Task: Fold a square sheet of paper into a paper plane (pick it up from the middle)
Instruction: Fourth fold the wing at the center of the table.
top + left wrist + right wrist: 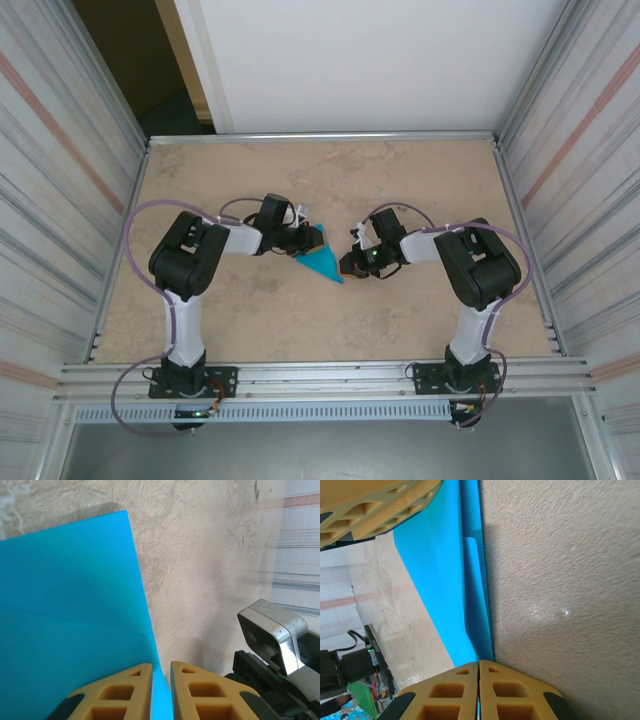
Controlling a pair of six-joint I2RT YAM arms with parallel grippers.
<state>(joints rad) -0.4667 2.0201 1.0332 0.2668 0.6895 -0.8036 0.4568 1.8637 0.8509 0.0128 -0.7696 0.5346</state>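
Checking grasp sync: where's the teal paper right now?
Top view: folded teal paper at the centre of the table, between both arms; left tool is part open over its left edge, right tool pinches its right tip.

In the top view, the left arm (190, 262) and right arm (478, 262) are reaching, elbows bent, toward mid-frame. The left gripper (161, 667) is part open and the right gripper (479, 663) is clamping an edge of the folded teal paper (70, 605).

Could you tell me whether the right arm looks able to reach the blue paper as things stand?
Very likely yes: the right hand is shut on an edge of the blue paper, with nothing between them.
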